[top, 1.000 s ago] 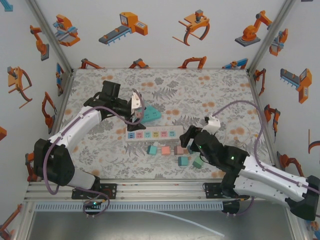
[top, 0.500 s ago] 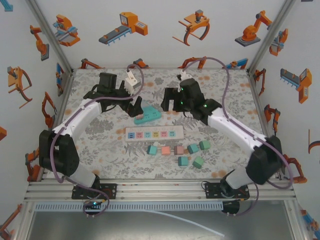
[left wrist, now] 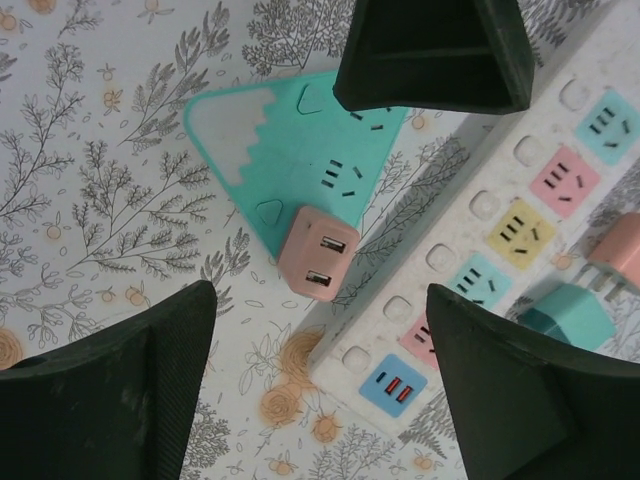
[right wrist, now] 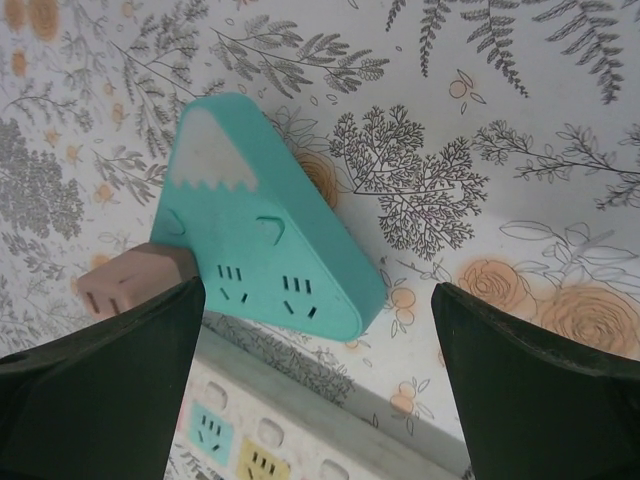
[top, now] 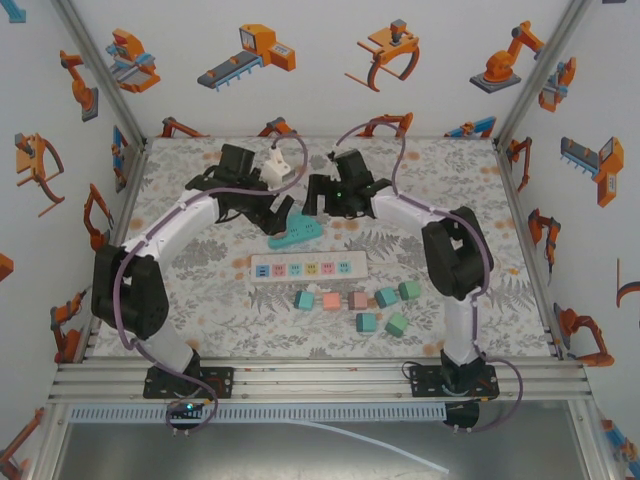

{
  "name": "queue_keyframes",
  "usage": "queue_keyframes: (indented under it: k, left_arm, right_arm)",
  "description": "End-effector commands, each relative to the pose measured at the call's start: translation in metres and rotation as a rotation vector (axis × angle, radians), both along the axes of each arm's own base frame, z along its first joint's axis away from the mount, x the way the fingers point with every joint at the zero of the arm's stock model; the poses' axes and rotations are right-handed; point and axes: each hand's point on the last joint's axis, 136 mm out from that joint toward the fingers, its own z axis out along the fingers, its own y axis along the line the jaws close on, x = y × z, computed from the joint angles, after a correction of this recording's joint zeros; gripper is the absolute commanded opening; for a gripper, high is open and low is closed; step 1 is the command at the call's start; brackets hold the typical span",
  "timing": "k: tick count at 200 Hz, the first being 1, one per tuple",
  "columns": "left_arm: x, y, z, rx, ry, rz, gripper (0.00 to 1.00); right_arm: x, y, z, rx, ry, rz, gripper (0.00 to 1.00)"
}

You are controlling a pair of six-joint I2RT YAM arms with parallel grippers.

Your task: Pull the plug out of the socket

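The left fingers (left wrist: pixel 100 400) are spread open. Just ahead of their gap, the pink cube-shaped plastic plug (left wrist: pixel 318 253) sits in the edge of the teal mountain-shaped plastic socket (left wrist: pixel 280 150). The right fingers (right wrist: pixel 540 400), also open, face that socket.

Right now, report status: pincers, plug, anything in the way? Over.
Left pincer open, right pincer open, both above socket. Plug seated in socket, not gripped. Strip lies close beside it.

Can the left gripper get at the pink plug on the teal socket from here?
Probably yes: the left gripper hangs open over the pink plug, whose top is uncovered. The right gripper sits close over the teal socket, beside the plug.
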Motion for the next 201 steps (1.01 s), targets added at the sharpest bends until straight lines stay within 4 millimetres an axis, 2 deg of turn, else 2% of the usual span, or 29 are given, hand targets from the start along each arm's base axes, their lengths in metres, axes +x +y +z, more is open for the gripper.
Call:
queue_keyframes:
  k: [1, 37, 56, 97, 138, 164, 201]
  left_arm:
    - [-0.003, -0.001, -0.029, 0.102, -0.034, -0.052, 0.77]
    - [0.011, 0.000, -0.054, 0.223, -0.097, -0.018, 0.75]
    - [0.018, 0.002, -0.064, 0.254, -0.114, -0.004, 0.70]
    - [0.012, -0.004, -0.084, 0.290, -0.096, -0.049, 0.62]
    - [0.009, -0.007, -0.092, 0.334, -0.116, -0.090, 0.53]
    - [0.004, -0.013, -0.093, 0.333, -0.137, -0.147, 0.52]
    - [-0.001, -0.017, -0.099, 0.338, -0.129, -0.179, 0.46]
  right_arm:
    - [0.014, 0.017, 0.015, 0.082, -0.040, 0.031, 0.84]
    - [0.010, 0.026, -0.002, 0.105, -0.017, 0.082, 0.85]
    - [0.010, 0.029, -0.007, 0.117, -0.014, 0.095, 0.84]
    - [0.012, 0.034, -0.015, 0.139, 0.001, 0.098, 0.85]
    - [0.012, 0.037, -0.024, 0.145, 0.014, 0.103, 0.85]
    - [0.010, 0.041, -0.032, 0.157, 0.033, 0.108, 0.85]
    - [0.005, 0.048, -0.041, 0.146, 0.049, 0.107, 0.79]
